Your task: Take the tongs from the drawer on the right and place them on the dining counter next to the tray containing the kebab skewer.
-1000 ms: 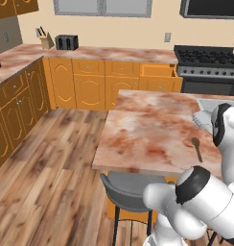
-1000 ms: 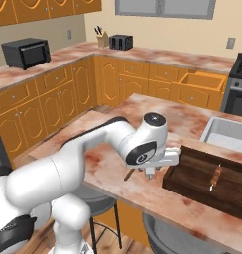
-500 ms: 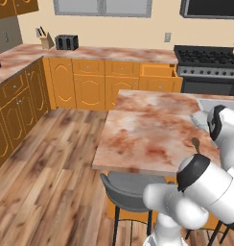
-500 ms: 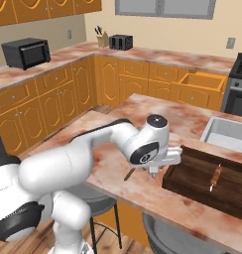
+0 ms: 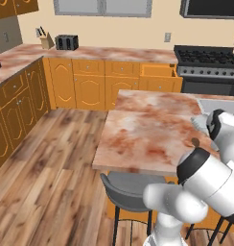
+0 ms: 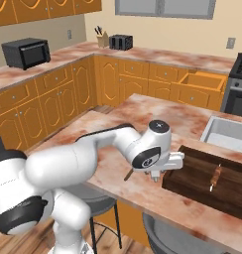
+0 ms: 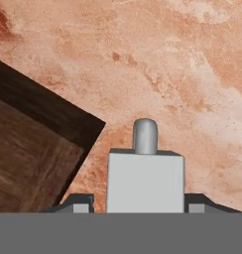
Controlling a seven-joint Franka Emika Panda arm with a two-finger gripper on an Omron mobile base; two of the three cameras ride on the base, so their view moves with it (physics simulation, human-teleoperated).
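I count one tray [image 6: 207, 181] at nine o'clock in my hand view, one skewer [image 6: 215, 174] in it, and one tongs [image 7: 145, 135] at six o'clock, pinched between my fingers [image 6: 155, 175] above the bench [image 5: 147, 129]. One drawer [image 6: 200, 85] stands open. My arm has swung slightly since.

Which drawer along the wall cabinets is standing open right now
The drawer at the right end of the row, beside the stove. It juts out from the cabinet front, showing its hollow inside; the other drawers sit flush.
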